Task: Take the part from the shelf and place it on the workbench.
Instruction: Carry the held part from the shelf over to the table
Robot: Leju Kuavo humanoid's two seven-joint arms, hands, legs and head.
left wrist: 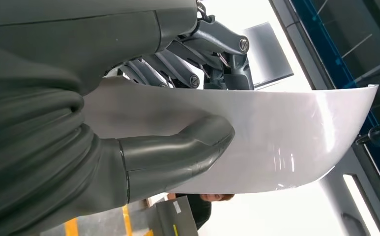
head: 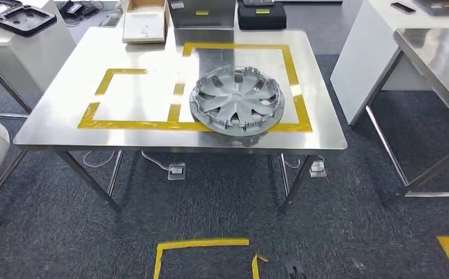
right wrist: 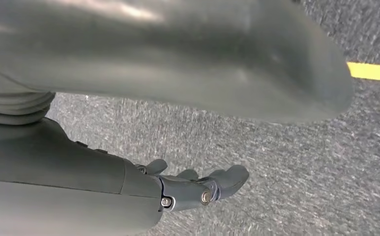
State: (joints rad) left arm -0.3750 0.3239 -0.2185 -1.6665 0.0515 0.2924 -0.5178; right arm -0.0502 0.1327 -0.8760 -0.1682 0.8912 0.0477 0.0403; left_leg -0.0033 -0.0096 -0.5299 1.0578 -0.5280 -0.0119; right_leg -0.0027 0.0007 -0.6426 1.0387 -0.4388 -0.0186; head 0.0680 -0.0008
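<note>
Part, white curved panel, sits pinched in left hand: thumb on one face, fingers behind. Right hand hangs over grey carpet w/ fingers apart, holding nothing. Tabletop carries silver hubcap inside yellow tape.

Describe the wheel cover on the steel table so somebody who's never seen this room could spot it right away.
Start at the big stainless steel workbench in the middle of the head view, marked with two yellow tape rectangles. The wheel cover lies in the right-hand rectangle, overlapping its near edge. It is the one round, silver, spoked thing there; the white box and black case at the far edge are boxy.
</note>
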